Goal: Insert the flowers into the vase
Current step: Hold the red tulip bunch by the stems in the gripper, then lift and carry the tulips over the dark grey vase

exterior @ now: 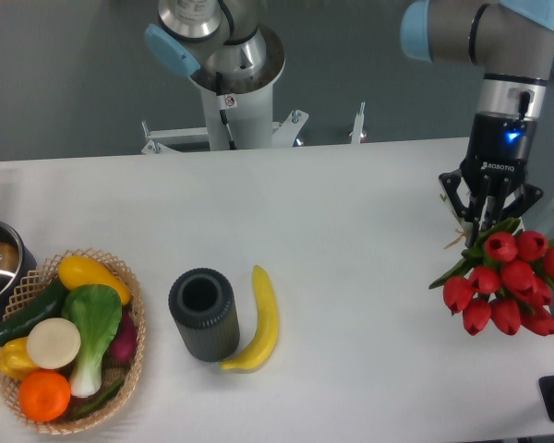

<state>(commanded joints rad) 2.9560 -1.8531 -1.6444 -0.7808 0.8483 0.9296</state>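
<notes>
pincer point(488, 224): at the far right of the counter point(351, 231), pointing down, fingers drawn in around the green stems just above the buds, pinching the bunch.
flowers point(508, 281): red tulip buds clustered directly below the pincer, near the counter's right edge.
vase point(204, 314): dark ribbed cylinder, upright, mouth open, well apart from the flowers.
banana point(263, 320): just right of the vase.
wicker basket point(134, 314): far left, holding vegetables.

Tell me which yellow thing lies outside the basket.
The banana, lying bare on the table right beside the vase. The other yellow items sit inside the basket.
</notes>
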